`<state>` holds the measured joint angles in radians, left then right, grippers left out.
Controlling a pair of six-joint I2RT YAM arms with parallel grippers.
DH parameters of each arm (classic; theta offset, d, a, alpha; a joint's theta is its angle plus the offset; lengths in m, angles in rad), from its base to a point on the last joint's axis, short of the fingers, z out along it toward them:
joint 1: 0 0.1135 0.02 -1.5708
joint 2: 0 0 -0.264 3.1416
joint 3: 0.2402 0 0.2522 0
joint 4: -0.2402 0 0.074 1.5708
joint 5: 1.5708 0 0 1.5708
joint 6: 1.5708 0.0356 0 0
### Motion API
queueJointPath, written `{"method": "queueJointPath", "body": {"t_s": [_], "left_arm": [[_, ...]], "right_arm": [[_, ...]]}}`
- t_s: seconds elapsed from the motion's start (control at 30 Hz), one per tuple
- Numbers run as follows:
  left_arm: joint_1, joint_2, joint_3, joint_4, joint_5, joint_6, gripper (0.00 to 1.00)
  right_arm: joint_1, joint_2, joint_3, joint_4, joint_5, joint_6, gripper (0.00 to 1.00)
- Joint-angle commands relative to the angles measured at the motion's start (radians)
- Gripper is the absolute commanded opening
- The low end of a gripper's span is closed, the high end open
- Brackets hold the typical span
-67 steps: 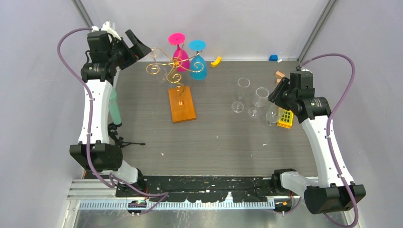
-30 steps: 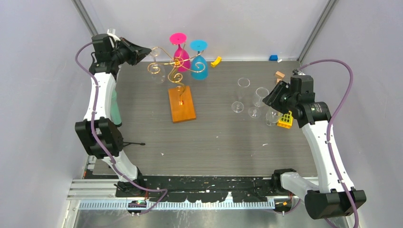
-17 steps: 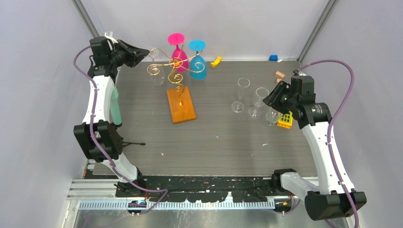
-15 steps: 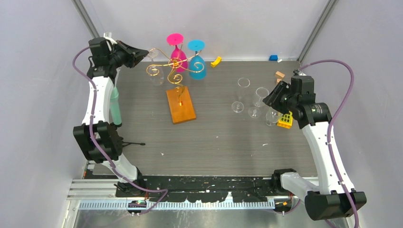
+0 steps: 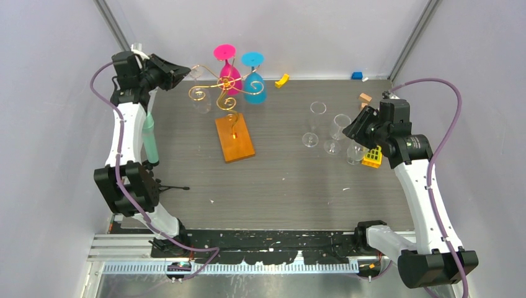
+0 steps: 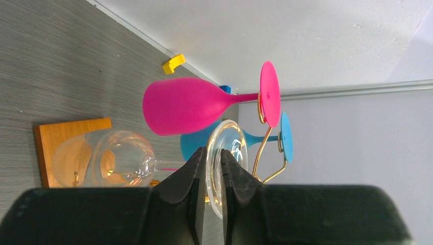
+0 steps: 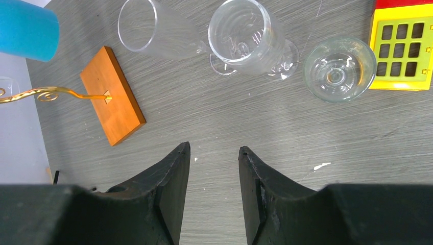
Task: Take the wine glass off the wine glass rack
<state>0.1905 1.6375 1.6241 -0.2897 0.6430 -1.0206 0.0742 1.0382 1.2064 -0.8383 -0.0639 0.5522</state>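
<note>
Right gripper (image 7: 213, 149): black fingers (image 7: 169, 194) parted, gap empty, above the grey worktop (image 7: 286, 153). Wine glass rack (image 7: 110, 102): orange base flat on the worktop near its edge, with a gold wire post rising from the base. Blue glass (image 7: 25, 28): only partly in frame. Three clear glasses stand well apart from the rack. They are a flute (image 7: 153, 30), a stemmed glass (image 7: 245, 33) just beside it, and a round-bowled glass (image 7: 337, 69) just beside a yellow grid block (image 7: 403, 48); contact there cannot be confirmed.

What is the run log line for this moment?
left jaws: shut on clear wine glass foot | right jaws: open, empty | wine glass rack: pink glass, blue glass hanging | removal: unconfirmed
</note>
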Motion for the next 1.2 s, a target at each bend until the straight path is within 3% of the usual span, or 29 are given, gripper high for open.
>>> {"method": "queueJointPath", "body": {"t_s": [0.0,0.23,0.43,0.83,1.17], "left_arm": [[0.016,-0.06,0.018,0.081,0.006,0.056,0.19],[0.016,-0.058,0.023,0.053,0.001,0.079,0.2],[0.017,-0.062,0.022,0.066,0.019,0.065,0.0],[0.017,-0.062,-0.009,0.343,0.078,-0.13,0.0],[0.015,-0.019,0.007,0.383,0.126,-0.144,0.0]], "right_arm": [[-0.001,-0.022,0.001,0.034,-0.011,0.006,0.46],[-0.001,-0.022,-0.001,0.038,-0.012,0.008,0.46],[-0.001,-0.021,-0.005,0.039,-0.012,0.006,0.46],[-0.001,-0.026,-0.011,0.04,-0.013,0.007,0.46],[-0.001,-0.025,-0.013,0.044,-0.02,0.009,0.46]]}}
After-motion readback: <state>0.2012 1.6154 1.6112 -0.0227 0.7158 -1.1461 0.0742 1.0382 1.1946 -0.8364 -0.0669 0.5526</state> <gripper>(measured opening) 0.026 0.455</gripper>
